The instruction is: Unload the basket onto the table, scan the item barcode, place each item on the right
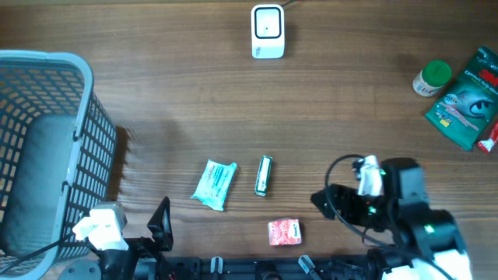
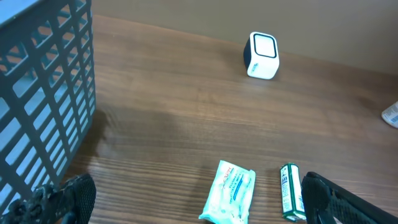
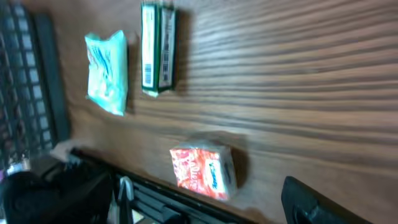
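Red packet (image 3: 204, 172) lies closest — likely light, crinkly, soft; pinch it gently across its narrow sides; your right gripper (image 1: 321, 201) and left gripper (image 1: 161, 219) both gape, empty.

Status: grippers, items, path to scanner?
Left gripper open, empty. Right gripper open, empty. Red packet, green box, teal packet on table, unheld. Nothing between them and scanner.
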{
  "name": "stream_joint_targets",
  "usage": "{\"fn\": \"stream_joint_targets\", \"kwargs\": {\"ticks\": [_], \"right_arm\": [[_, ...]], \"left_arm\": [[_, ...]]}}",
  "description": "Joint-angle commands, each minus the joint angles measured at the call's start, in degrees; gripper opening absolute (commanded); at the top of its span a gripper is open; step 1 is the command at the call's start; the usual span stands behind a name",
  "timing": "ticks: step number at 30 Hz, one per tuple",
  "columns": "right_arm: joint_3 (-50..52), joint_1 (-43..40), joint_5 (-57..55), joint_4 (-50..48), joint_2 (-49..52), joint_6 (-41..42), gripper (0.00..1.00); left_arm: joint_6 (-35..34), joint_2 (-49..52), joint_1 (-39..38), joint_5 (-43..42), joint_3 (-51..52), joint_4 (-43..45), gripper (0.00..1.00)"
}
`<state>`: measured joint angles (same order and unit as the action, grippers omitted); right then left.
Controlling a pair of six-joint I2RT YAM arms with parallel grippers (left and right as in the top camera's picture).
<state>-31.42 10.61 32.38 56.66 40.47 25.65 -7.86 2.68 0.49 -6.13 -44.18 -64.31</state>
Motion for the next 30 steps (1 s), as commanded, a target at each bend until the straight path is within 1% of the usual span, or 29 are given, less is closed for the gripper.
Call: {"fn": "stream_joint_targets", "kwargs": {"ticks": [1, 4, 8, 9, 10, 11, 13, 16, 21, 23, 24, 27, 30], "right_arm": [[4.59, 0.35, 10.21, -5.92, 5.53, -3.21, 0.87], [5.46, 3.19, 11.19, -11.32, 13.18, -3.23, 0.86], [5.46, 8.74, 11.02, -15.85, 21.66, -2.95, 0.8], [5.46, 10.34, 10.99, -16.87, 23.89, -2.93, 0.77], [5.46, 12.35, 10.23, -18.38, 26.99, -2.47, 0.71], [5.46, 13.55, 8.11, -19.04, 29.42, -0.83, 0.7], [5.46, 14.45, 4.02, -19.26, 33.2, 1.51, 0.68], [5.46, 14.47, 4.7, -19.32, 37.81, 1.49, 0.64], [5.46, 14.47, 5.01, -19.39, 39.47, 1.31, 0.64], [5.62, 14.47, 4.98, -19.41, 39.47, 1.25, 0.61], [5.68, 14.47, 4.94, -19.45, 39.47, 1.22, 0.57], [5.68, 14.73, 4.85, -19.85, 39.47, 1.36, 0.51], [5.68, 14.73, 3.21, -20.04, 39.47, 1.33, 0.51]], "left_arm": [[-0.31, -0.35, 0.33, -0.87, 0.04, 0.13, 1.0], [-0.31, -0.35, 0.33, -0.87, 0.04, 0.13, 1.0], [-0.33, -0.35, 0.33, -0.87, 0.04, 0.13, 1.0], [-0.31, -0.35, 0.33, -0.87, 0.04, 0.13, 1.0], [-0.31, -0.35, 0.33, -0.87, 0.04, 0.13, 1.0], [-0.33, -0.35, 0.33, -0.9, 0.04, 0.13, 1.0], [-0.31, -0.35, 0.33, -0.87, 0.04, 0.13, 1.0], [-0.31, -0.35, 0.33, -0.87, 0.04, 0.13, 1.0], [-0.31, -0.35, 0.33, -0.9, 0.04, 0.13, 1.0], [-0.31, -0.35, 0.33, -0.9, 0.04, 0.13, 1.0], [-0.31, -0.35, 0.33, -0.87, 0.04, 0.13, 1.0], [-0.31, -0.35, 0.33, -0.9, 0.04, 0.13, 1.0], [-0.33, -0.35, 0.33, -0.87, 0.04, 0.13, 1.0]]}}
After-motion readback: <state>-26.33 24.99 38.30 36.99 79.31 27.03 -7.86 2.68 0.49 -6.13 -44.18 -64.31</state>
